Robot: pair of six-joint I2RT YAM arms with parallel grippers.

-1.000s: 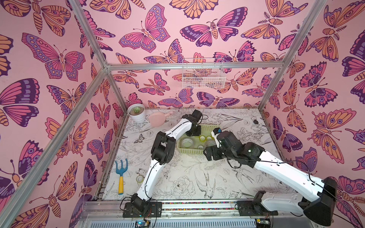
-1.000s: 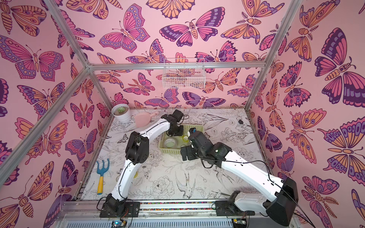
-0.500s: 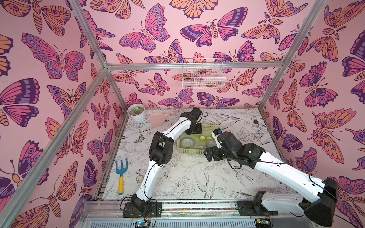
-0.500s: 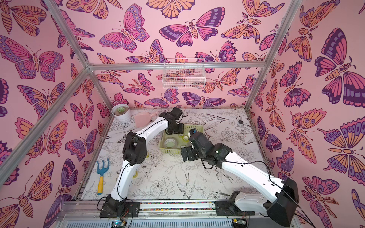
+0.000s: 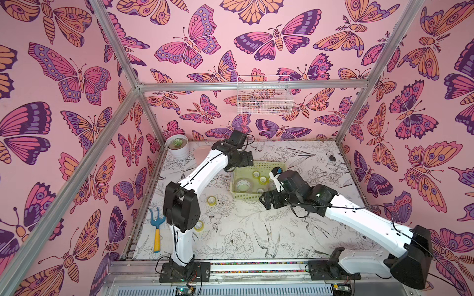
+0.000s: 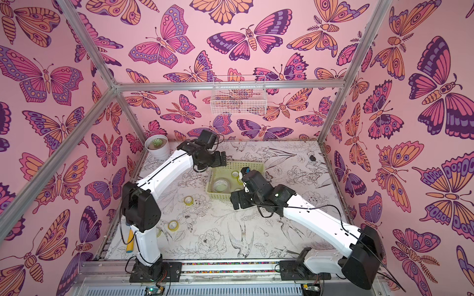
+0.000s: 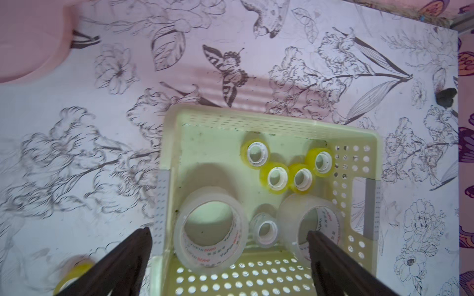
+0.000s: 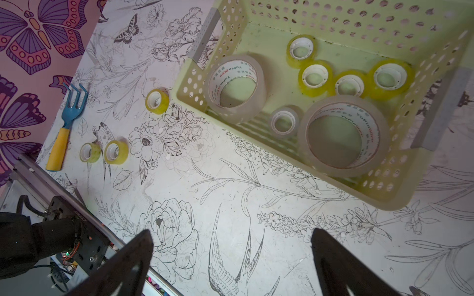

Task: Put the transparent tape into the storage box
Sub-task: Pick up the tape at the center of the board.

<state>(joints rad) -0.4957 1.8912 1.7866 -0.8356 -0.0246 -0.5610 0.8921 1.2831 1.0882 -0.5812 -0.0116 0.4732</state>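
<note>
My left hand [image 7: 225, 232] hangs wide open and empty over the storage box [image 5: 246, 196] at mid-frame in both top views, transparent tape [image 7: 209, 261] lying inside; my right hand [image 8: 230, 230], likewise open, holds nothing

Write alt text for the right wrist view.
A yellow-green storage box holds seven tape rolls: two large clear, one small clear, four small yellow. Three small yellow rolls lie on the flower-printed table near a blue-and-yellow hand rake; the right tool hangs open and empty in the foreground.
</note>
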